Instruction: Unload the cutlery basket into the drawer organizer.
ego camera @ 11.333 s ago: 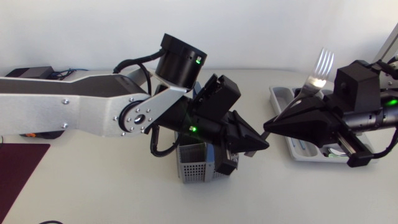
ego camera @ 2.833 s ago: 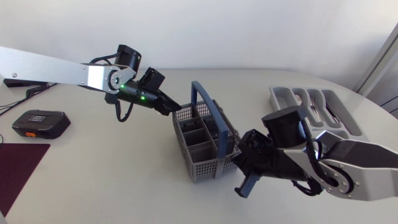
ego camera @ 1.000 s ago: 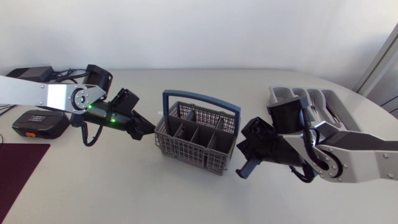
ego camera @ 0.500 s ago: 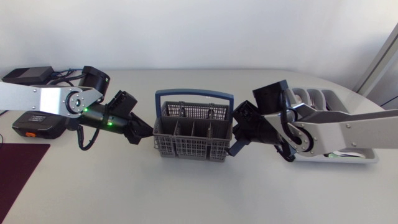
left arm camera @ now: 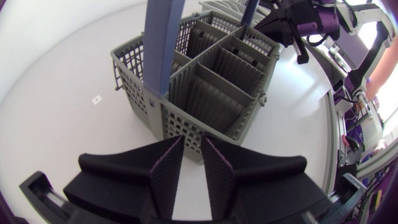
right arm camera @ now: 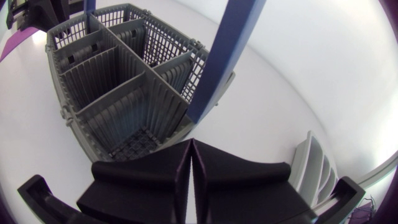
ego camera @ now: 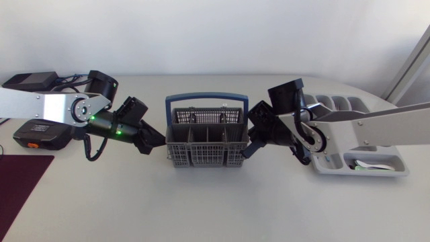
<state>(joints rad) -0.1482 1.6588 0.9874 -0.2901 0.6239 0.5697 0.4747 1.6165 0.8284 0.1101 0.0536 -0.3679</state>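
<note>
Cutlery basket, grey with blue handle, upright on desk at frame centre. Left end effector just beside basket's left wall, fingers a narrow slit apart, holding nothing. Right end effector at basket's right wall, fingers pressed together, holding nothing; contact with basket unclear. Drawer organizer at right of frame, partly behind right arm.

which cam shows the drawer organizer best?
Head view: most of the drawer organizer and its compartments show, though the right arm crosses it. Right wrist view catches only one corner; left wrist view, barely a sliver beyond the basket.
</note>
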